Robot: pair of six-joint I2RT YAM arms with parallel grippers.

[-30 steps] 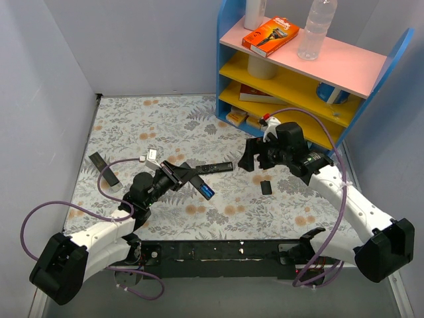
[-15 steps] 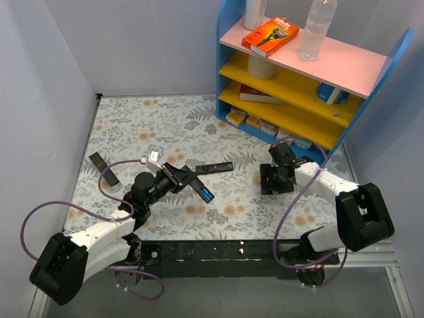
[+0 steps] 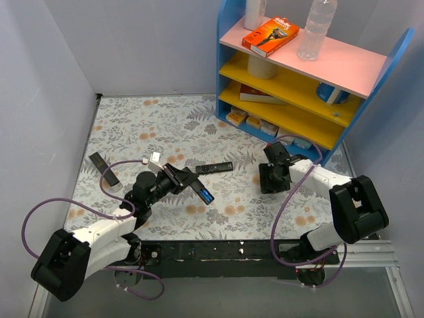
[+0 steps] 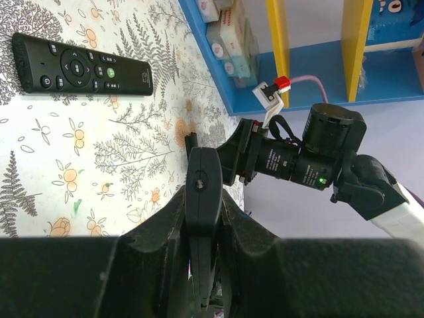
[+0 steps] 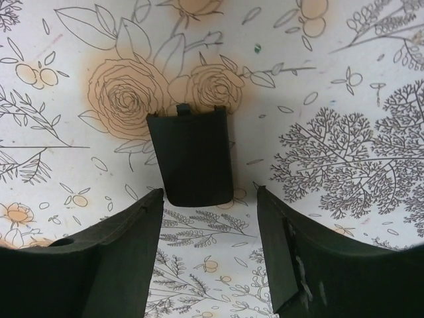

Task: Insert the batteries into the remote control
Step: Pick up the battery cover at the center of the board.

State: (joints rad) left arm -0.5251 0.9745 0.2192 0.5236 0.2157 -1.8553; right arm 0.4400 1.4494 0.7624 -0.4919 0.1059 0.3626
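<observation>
My left gripper (image 3: 180, 180) is shut on the slim black remote control (image 3: 196, 186) and holds it above the cloth. The blue batteries (image 3: 207, 195) show at its lower right end. In the left wrist view the remote control (image 4: 202, 185) stands edge-on between the fingers. My right gripper (image 3: 267, 179) is low over the cloth at the right, and it is open. In the right wrist view a small black cover strip (image 5: 191, 159) lies flat just ahead of the fingers (image 5: 126, 252), untouched.
A black remote with light buttons (image 3: 213, 167) lies on the flowered cloth between the arms. One more black bar lies at the left. A blue shelf unit (image 3: 301, 73) with boxes and a bottle stands at the back right.
My right arm has come down from a raised pose to just over the cover strip, and its jaws have narrowed. The left arm has kept still with the remote.
</observation>
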